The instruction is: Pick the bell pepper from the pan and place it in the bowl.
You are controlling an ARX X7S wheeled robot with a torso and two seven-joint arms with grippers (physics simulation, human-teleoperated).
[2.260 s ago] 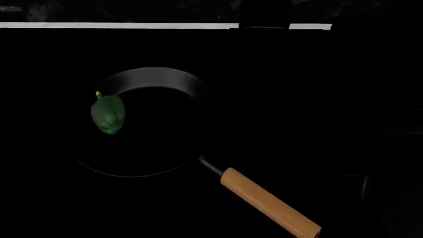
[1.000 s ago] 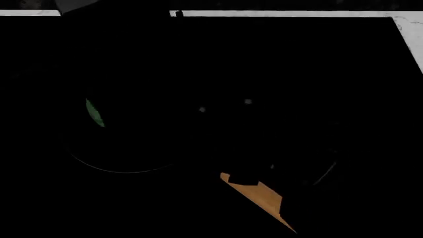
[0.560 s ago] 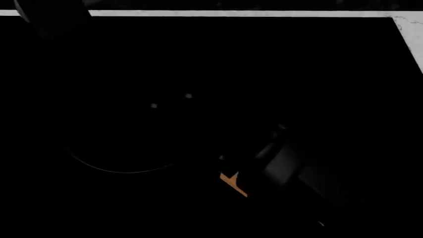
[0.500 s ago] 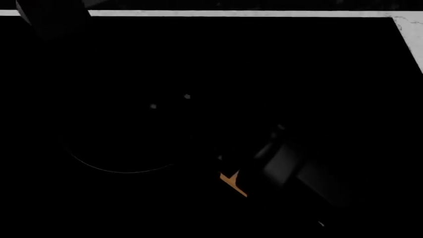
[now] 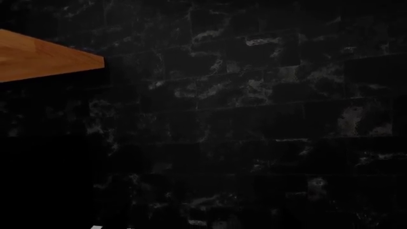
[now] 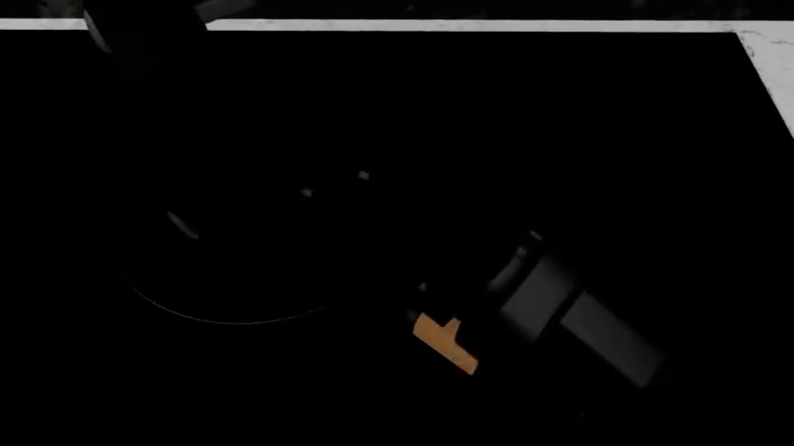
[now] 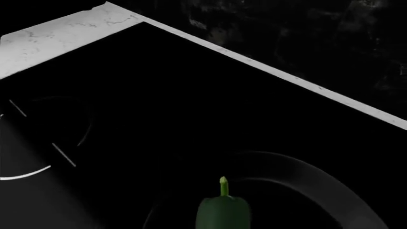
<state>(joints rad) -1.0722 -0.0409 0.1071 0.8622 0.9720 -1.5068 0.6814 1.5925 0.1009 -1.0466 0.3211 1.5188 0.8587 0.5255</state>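
Observation:
The scene is very dark. In the right wrist view the small dark-green bell pepper (image 7: 222,213), stem up, lies inside the black pan (image 7: 324,188), close below the camera. In the head view only the pan's near rim (image 6: 223,319) and a short piece of its wooden handle (image 6: 444,342) show, and the pepper is hidden. My right arm (image 6: 571,311) reaches across the handle over the pan. Its gripper is black against black, so I cannot make out its jaws. The bowl is out of view. My left gripper does not show.
A white counter edge (image 6: 496,25) borders the black cooktop at the back and right; it also shows in the right wrist view (image 7: 70,31). Part of my right arm (image 6: 137,28) is at the back left. The left wrist view shows dark marbled wall tiles (image 5: 254,119) and a wooden corner (image 5: 45,55).
My right arm came in from the right over the pan and handle and now hides the pepper in the head view. In the last half second it shifted slightly, uncovering a little more handle.

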